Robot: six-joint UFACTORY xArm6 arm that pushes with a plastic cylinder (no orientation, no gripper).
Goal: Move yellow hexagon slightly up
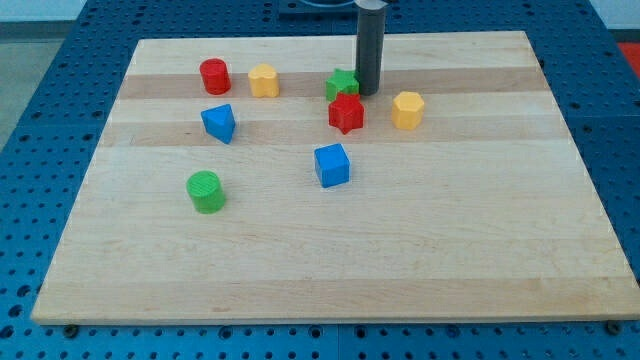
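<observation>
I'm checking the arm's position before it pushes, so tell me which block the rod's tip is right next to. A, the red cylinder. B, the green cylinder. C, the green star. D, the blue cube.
C: my tip sits at the right edge of the green star, near the view's top, with the yellow hexagon off to its lower right.

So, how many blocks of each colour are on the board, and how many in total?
Red: 2 (cylinder, star)
Yellow: 2 (left one, hexagon)
Green: 2 (cylinder, star)
Blue: 2 (wedge, cube)
Total: 8
</observation>
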